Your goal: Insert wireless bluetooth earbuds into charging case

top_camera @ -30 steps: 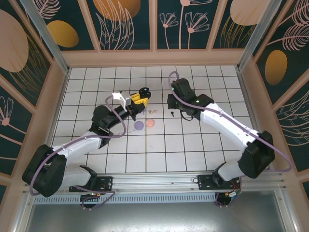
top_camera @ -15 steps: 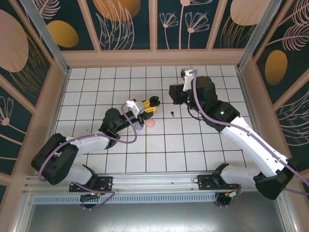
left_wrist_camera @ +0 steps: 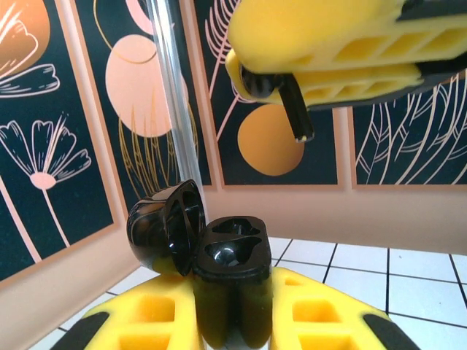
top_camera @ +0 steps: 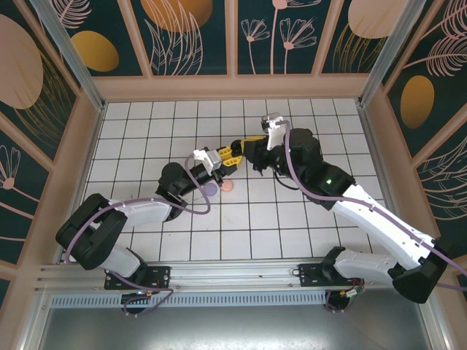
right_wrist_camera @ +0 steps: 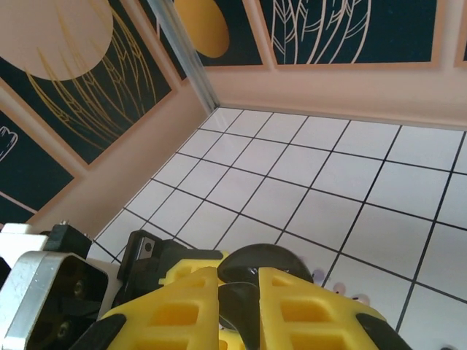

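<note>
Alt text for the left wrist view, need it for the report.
An open black charging case, lid flipped to the left and both wells apparently empty, stands upright clamped in the left end effector at the bottom of the frame. Above and right of it, the right end effector holds a black earbud, stem pointing down, against floral wall panels.

In the left wrist view, the base of the black charging case (left_wrist_camera: 228,273) is hidden between the fingers of the left tool (left_wrist_camera: 233,328), which the 6 o'clock edge cuts off. The right tool (left_wrist_camera: 248,65) is cut by the 12 o'clock edge, and the head of the black earbud (left_wrist_camera: 288,102) it pinches sits partly behind a finger. In the right wrist view, that tool's fingers cover most of the case, and the pale specks (right_wrist_camera: 318,275) at their 3 o'clock are too small to tell. From above, the left arm (top_camera: 146,208) overlaps the lilac disc (top_camera: 210,189).
</note>
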Motion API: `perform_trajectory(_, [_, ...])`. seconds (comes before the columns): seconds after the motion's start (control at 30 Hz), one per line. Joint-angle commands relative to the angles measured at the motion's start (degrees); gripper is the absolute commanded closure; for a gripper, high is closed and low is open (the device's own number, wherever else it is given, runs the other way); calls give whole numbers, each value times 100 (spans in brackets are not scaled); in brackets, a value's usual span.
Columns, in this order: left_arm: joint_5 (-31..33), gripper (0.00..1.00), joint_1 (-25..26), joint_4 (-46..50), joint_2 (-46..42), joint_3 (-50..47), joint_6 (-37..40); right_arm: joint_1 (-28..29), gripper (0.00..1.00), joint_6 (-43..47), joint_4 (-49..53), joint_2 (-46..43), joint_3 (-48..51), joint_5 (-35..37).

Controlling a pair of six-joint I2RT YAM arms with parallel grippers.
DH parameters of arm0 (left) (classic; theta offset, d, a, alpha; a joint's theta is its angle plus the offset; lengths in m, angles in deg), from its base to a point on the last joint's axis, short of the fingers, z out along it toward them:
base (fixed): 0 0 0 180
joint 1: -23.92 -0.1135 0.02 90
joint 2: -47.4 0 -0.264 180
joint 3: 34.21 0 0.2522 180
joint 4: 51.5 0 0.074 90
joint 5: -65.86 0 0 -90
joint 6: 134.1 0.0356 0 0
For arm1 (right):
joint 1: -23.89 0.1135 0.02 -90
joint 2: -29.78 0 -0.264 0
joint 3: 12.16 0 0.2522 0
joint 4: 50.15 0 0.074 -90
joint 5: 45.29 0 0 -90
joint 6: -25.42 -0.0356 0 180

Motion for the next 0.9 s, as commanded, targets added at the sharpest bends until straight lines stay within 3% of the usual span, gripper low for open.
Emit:
perform_trajectory(0.0, [-112, 100, 50, -389, 20, 158, -121, 63, 84, -77, -486, -93, 113, -132])
perform_trajectory(0.87, [-220, 100, 59, -178, -102, 263, -243, 124, 84, -152, -687, 291, 171, -147])
